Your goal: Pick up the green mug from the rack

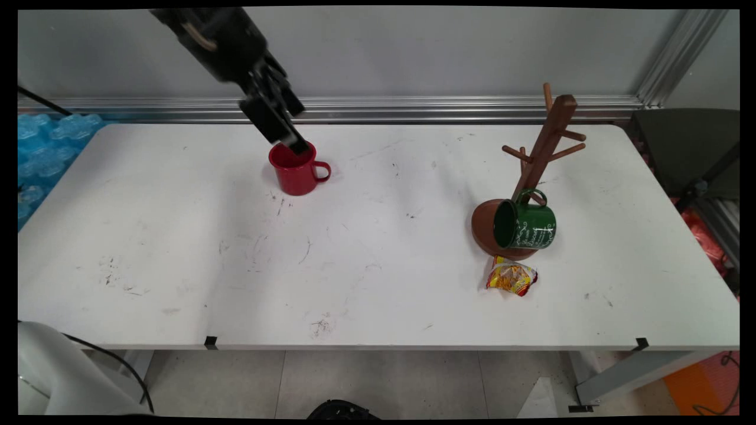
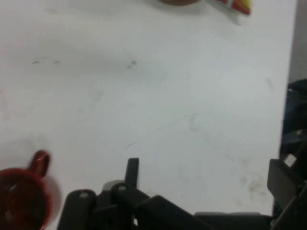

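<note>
Scuffed and marked with dark smudges, the white table stretches across to a grey wall with an aluminium rail along its foot. My gripper comes down from the upper left and hangs well above the height of a red enamel mug, its lowest fingertip only seeming to meet the mug's rim in the main view; it does not touch the rim. My fingers stand apart: in the hand view one fingertip rises near the middle of the bottom edge and the other sits far off at the right edge, with bare table between them and nothing held. The red mug shows in that view at the lower left corner, outside the gap between my fingers, upright, with its handle pointing away from me there. In the main view the mug stands in the back part of the table, left of centre, with its handle to the picture's right.

Well apart, toward the right side, a brown wooden mug tree leans on its round base. A green enamel mug with white lettering hangs tipped on its side from a low peg, mouth facing left, over the base. Just in front of the base lies a small crumpled yellow-and-red snack packet. Blue bubble wrap lies beyond the table's left end.
</note>
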You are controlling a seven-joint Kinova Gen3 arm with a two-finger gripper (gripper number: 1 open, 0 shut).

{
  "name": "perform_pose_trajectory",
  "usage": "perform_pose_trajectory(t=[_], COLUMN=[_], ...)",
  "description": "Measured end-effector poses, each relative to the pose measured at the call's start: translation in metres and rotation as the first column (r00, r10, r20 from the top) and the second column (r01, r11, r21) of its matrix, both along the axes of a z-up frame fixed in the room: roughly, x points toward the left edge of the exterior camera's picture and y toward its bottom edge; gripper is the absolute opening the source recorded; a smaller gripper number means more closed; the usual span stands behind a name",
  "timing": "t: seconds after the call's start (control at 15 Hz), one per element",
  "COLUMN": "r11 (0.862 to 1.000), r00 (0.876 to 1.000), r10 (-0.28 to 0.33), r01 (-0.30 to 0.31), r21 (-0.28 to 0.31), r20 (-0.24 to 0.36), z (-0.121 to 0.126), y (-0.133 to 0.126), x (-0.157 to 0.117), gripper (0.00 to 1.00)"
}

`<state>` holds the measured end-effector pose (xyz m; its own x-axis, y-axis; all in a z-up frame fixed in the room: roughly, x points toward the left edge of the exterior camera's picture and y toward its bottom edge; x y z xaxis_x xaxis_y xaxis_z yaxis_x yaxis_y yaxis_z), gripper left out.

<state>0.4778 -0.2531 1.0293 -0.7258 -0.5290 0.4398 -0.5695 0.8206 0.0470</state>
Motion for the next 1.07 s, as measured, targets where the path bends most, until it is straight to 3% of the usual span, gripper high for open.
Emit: perform_pose_trajectory(t=[0.67,1.07], r11=[0.998,0.999], r00=[0.994,0.986], r10=[-0.048,-0.020], r01=[0.052,0.028], r21=[0.039,0.046], r20=[-0.097,-0.165], z=[-0.066,-0.102], y=[-0.015,-0.032], x=[-0.088,-0.135], gripper=[1.00,1.00])
